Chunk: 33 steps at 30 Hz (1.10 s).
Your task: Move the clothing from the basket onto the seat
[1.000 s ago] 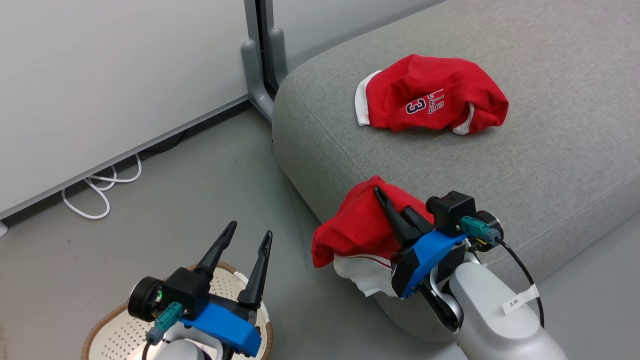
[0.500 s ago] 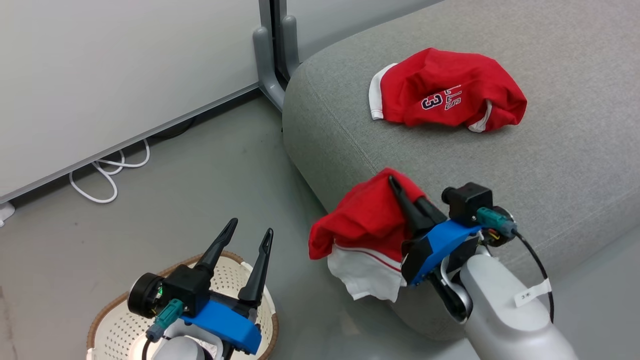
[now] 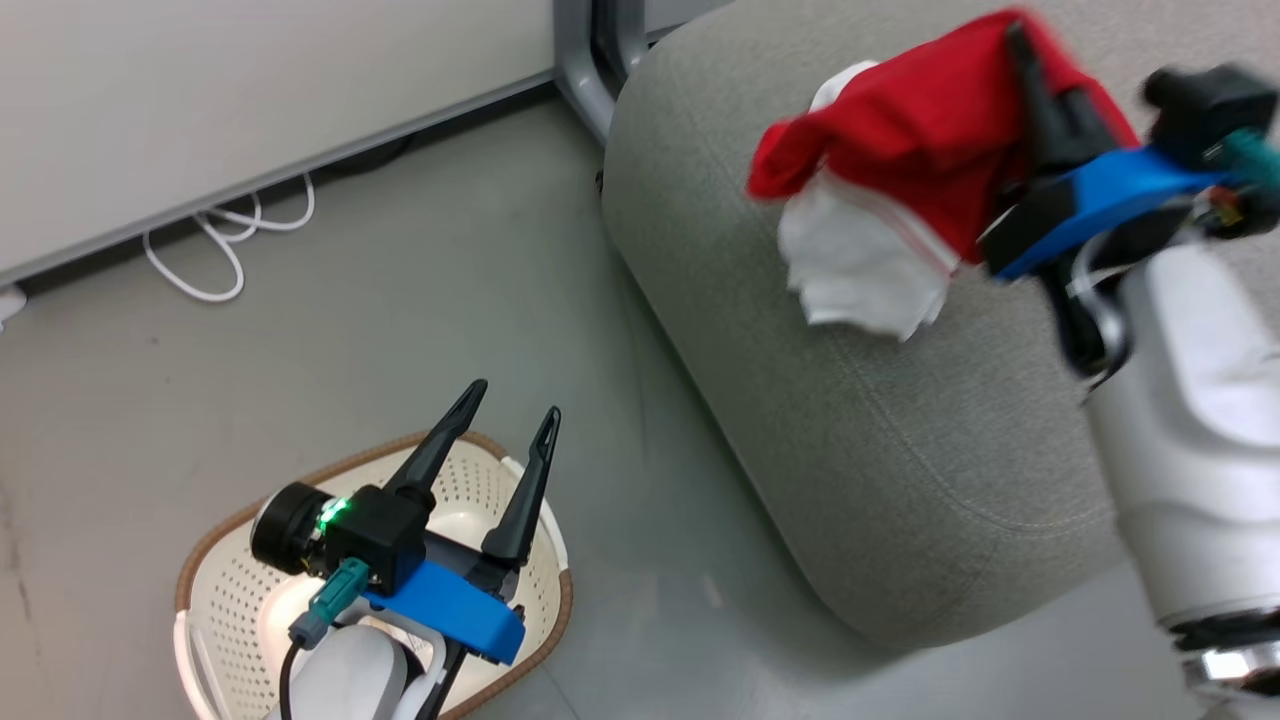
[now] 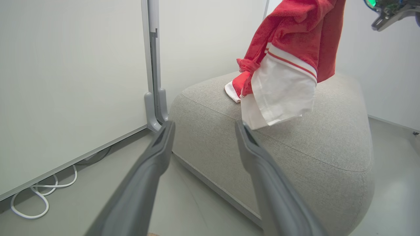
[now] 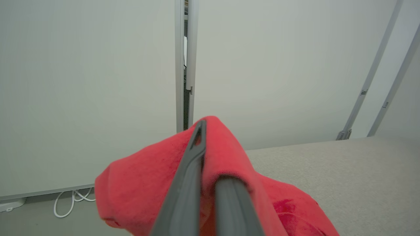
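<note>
The right gripper [image 3: 1020, 40] is clamped on the red clothing [image 3: 900, 130], which hangs above the left end of the grey seat [image 3: 900, 450]. The left gripper [image 3: 515, 400] stands with fingers apart, over the basket [image 3: 215, 590] on the floor

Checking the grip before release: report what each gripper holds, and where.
Right gripper, jaws shut, pinches the red garment by a bunched red fold; its white panel hangs free. Left gripper holds nothing, jaws open.
</note>
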Available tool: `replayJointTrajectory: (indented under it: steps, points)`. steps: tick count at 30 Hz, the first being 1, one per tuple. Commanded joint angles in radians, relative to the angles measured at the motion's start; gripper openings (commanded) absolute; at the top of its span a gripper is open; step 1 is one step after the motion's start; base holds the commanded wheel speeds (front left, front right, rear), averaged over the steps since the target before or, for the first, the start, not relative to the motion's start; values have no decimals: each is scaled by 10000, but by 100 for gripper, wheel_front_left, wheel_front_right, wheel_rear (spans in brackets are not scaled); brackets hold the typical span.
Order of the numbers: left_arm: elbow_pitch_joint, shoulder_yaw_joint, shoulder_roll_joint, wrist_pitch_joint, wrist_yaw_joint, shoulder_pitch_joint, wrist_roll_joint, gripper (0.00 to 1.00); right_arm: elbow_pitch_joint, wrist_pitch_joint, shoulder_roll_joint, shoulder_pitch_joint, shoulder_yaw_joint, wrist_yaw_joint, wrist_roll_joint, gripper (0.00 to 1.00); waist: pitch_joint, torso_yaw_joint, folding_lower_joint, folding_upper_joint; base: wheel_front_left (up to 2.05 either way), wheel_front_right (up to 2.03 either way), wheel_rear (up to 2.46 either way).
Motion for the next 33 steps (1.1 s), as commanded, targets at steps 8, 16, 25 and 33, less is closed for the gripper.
replayJointTrajectory:
  steps: [8,16,25,33]
  points:
    - [-483,-333,383,-48,-12,-1094,146,100,-655,854,-1637,-1718,-2024,1,-781,0,1567,1031,-1,0,0,0,0]
    - [-932,-450,578,-48,-12,-1764,261,100,-903,988,-2694,-2310,-3504,1,-1140,0,2647,1603,-1,0,0,0,0]
    - [-1732,-365,812,-48,-12,-2176,483,100,8,329,-2838,-1645,-4846,-1,-1173,0,3842,2020,-1,0,0,0,0]
    - [-2022,-393,1023,-48,-12,-2366,682,100,997,-250,-2648,-1519,-5465,1,-1772,0,4518,2137,-1,0,0,0,0]
